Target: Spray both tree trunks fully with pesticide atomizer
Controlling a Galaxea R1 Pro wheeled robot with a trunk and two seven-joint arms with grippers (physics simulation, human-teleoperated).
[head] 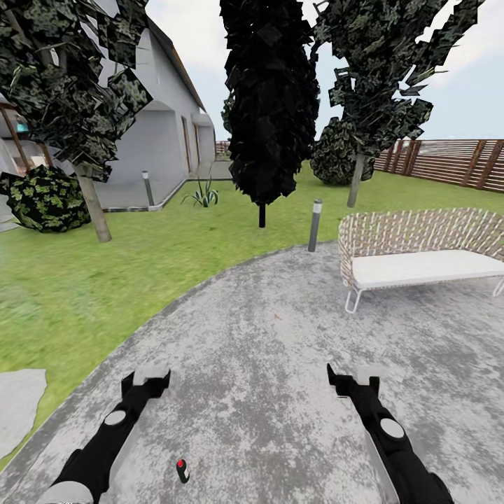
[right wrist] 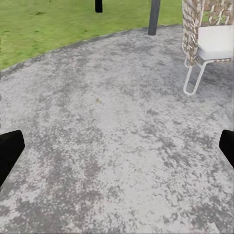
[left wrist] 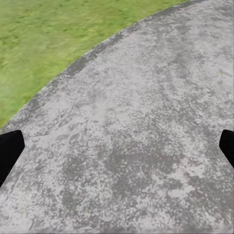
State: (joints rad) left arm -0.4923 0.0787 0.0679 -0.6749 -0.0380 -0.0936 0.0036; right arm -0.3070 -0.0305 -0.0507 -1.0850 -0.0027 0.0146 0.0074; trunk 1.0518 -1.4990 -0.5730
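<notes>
Fingers of both grippers — spread wide, nothing between them. Left gripper (head: pixel 147 381) and right gripper (head: pixel 352 381) are held forward over the grey paved patch (head: pixel 280 336); in each wrist view the dark fingertips (left wrist: pixel 9 151) sit at opposite edges with bare paving between.

Pesticide atomizer (head: pixel 182 471): small dark sprayer with a red spot, lying on the paving close to the robot, between the two arms and nearer the left one. Not grasped, not touched.

Trees: one pale trunk (head: pixel 93 208) on the lawn (head: pixel 105 273) at left, another (head: pixel 357 180) further off at right, near the slatted fence (head: pixel 448 162). No white specks can be made out on either trunk.

Other items: a dark columnar tree (head: pixel 269 98), a grey bollard (head: pixel 315 225), a wicker bench (head: pixel 420 255).

Progress, as judged — at the very start. Pick-up not yet done; spraying of both trunks all remains.

Brands, labels, writing: none legible anywhere.
</notes>
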